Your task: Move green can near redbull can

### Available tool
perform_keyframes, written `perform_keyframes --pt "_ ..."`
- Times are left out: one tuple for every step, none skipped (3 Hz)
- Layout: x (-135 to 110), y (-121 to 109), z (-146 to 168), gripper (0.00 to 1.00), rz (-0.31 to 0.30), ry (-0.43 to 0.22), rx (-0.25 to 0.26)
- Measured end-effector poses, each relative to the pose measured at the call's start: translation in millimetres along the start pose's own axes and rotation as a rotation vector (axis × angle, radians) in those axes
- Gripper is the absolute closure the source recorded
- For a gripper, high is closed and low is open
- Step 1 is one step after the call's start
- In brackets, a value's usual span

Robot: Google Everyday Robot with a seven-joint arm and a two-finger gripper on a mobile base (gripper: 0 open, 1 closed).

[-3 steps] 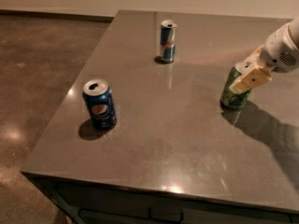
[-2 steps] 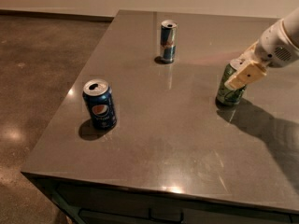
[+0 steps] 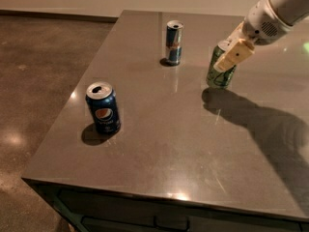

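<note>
The green can (image 3: 219, 74) is upright at the right middle of the grey table (image 3: 183, 144), light green with darker swirls. My gripper (image 3: 231, 55) comes in from the upper right and is shut on the can's upper part; one tan finger (image 3: 233, 56) covers its front. The can is held slightly above or just on the tabletop; I cannot tell which. The redbull can (image 3: 174, 42), slim, blue and silver, stands upright at the back middle of the table, about a can's height to the left of the green can.
A dark blue Pepsi can (image 3: 103, 108) stands upright near the table's left front. The table's left edge and front edge drop to a brown concrete floor (image 3: 38, 81). My arm's shadow lies over the table's right side.
My gripper has carried the green can leftward and toward the back, closer to the redbull can. The other two cans have not moved.
</note>
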State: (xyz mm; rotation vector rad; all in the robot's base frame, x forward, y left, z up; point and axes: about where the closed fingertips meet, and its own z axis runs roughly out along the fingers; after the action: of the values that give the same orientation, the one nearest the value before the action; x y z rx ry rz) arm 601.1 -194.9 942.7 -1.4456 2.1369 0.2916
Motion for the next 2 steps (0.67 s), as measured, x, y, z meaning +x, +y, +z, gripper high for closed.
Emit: perform_keyframes --pt "-28 -13 12 1.00 -0.010 -0.019 0.003" --pt "-52 -23 25 1.00 -0.008 -0.033 0.015"
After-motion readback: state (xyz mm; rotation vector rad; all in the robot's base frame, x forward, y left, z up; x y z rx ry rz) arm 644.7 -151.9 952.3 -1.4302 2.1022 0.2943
